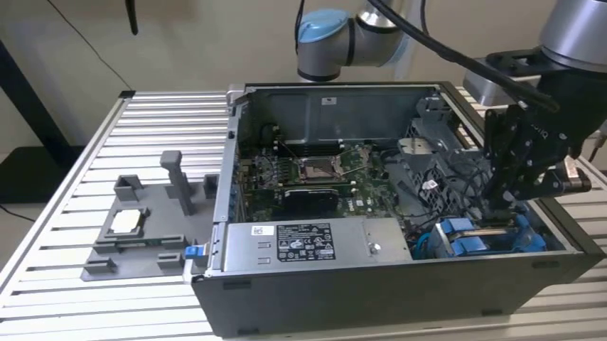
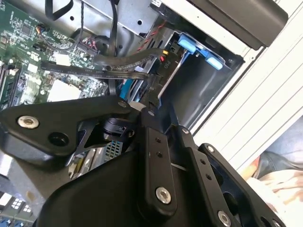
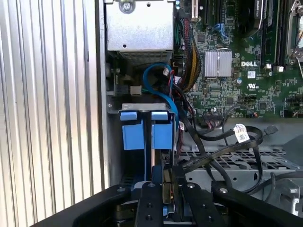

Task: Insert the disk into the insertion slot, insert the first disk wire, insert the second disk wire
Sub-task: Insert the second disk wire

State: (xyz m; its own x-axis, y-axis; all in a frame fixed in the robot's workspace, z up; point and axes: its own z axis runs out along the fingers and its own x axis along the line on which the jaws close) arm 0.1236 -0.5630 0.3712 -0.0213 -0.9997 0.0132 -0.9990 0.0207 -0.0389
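The open computer case (image 1: 399, 213) sits on a slatted metal surface (image 1: 142, 142), filling the centre and right of the exterior view, with the robot arm (image 1: 342, 35) reaching in from the upper right. The black pincer (image 1: 505, 206) hangs low inside the case at the lower right of that frame, right over the insertion slot (image 1: 488, 238), a grey metal bay with blue plastic fittings. In the first wrist view the blue fittings (image 3: 147, 130) stand in the middle of the frame, and the pincer (image 3: 169, 182) at the bottom centre is clenched around a black wire connector (image 3: 166, 176), its fingers (image 3: 150, 203) pressed close on either side. A bundle of black cables (image 3: 222, 146) trails off toward the green motherboard (image 3: 246, 71) in the upper right of that view. The disk cannot be made out for certain among the blue parts. In the exterior view a grey power-supply box (image 1: 308, 245) with a white sticker lies along the case's front edge, and a grey plastic fixture (image 1: 142, 227) rests on the surface at the left.
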